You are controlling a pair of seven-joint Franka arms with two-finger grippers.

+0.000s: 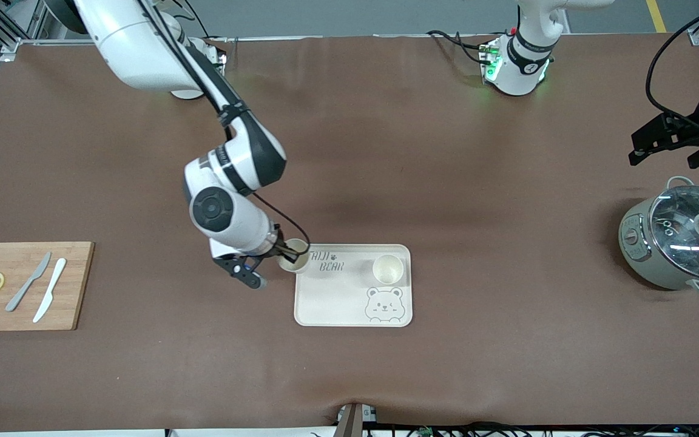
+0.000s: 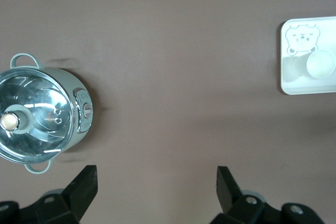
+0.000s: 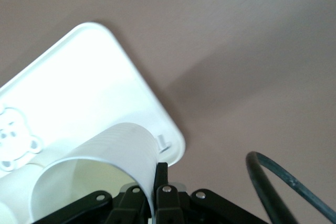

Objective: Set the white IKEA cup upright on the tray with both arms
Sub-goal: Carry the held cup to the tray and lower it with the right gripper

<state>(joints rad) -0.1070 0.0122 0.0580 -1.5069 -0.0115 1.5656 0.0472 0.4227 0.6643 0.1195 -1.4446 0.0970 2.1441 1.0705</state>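
Two white ribbed cups noted on flat cream rectangular tray [image 1: 331, 303] with bear drawing: one standing free [image 1: 388, 269] near the tray's corner toward the left arm's end, other [image 1: 294, 255] pinched by its rim in right gripper [image 1: 284, 250], one finger inside, one outside, mouth up, over the tray corner just below the jaws. Rim pinch probably keeps it upright for setting down. Left gripper [image 2: 156, 182] waiting, jaws spread wide, beside grey glass-lidded pot [image 1: 680, 240].
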